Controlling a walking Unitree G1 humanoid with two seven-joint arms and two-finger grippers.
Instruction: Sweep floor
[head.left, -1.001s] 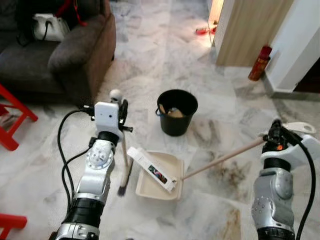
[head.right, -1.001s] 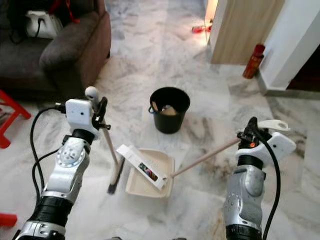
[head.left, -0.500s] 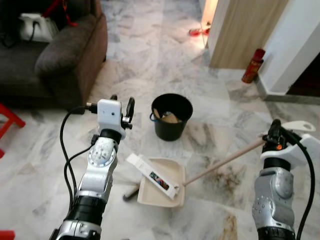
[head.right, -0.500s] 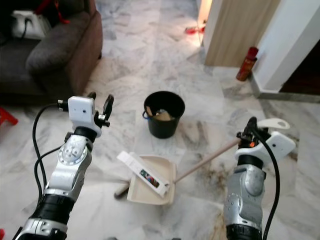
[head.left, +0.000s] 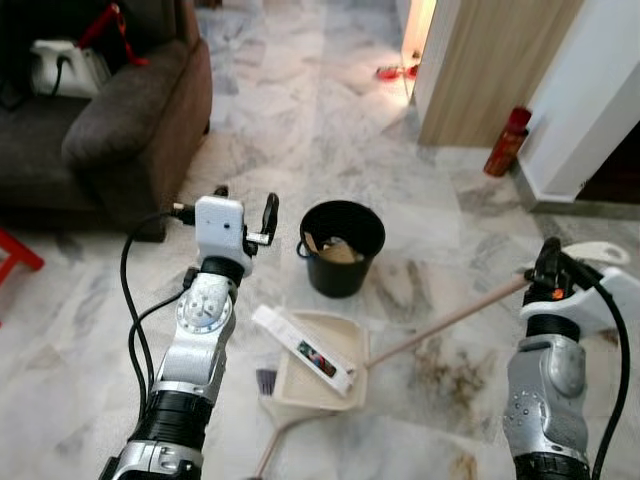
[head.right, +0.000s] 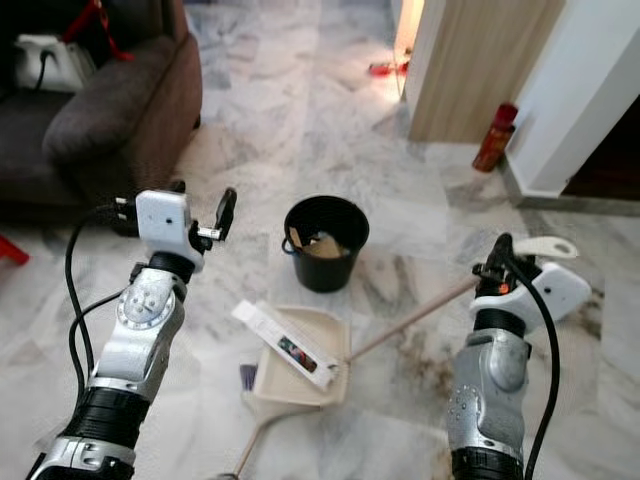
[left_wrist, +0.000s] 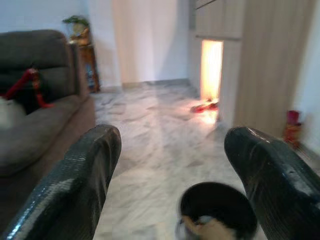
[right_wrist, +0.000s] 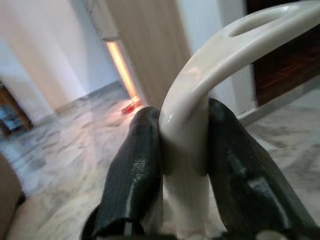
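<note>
- Right, from the head cams I saw the L gripper (head.left: 262, 215) held up w/ fingers spread apart and nothing between them, above the marble floor (head.left: 330, 110) near the black bucket (head.left: 343, 247).
- L wrist cam gave what the head cams didn't: the two black fingers (left_wrist: 82, 175) wide apart, the bucket's rim between them, sofa (left_wrist: 35, 125) off to one side, lit doorway beyond.
- R gripper (head.right: 497, 268) was clamped on the dustpan's white handle grip (right_wrist: 200, 95); R wrist cam showed both fingers pressed against it, a detail too small in the head cams.
- Dustpan (head.left: 322, 360) sat flat on the floor just in front of the bucket; cream pan, its long pale handle (head.left: 450, 318) slanted up to the R gripper.
- A white box (head.left: 302, 346) lay tilted across the pan's left rim.
- Broom (head.left: 268, 425) lay on the floor beside the pan, dark bristle end by its L edge, stick running toward me.
</note>
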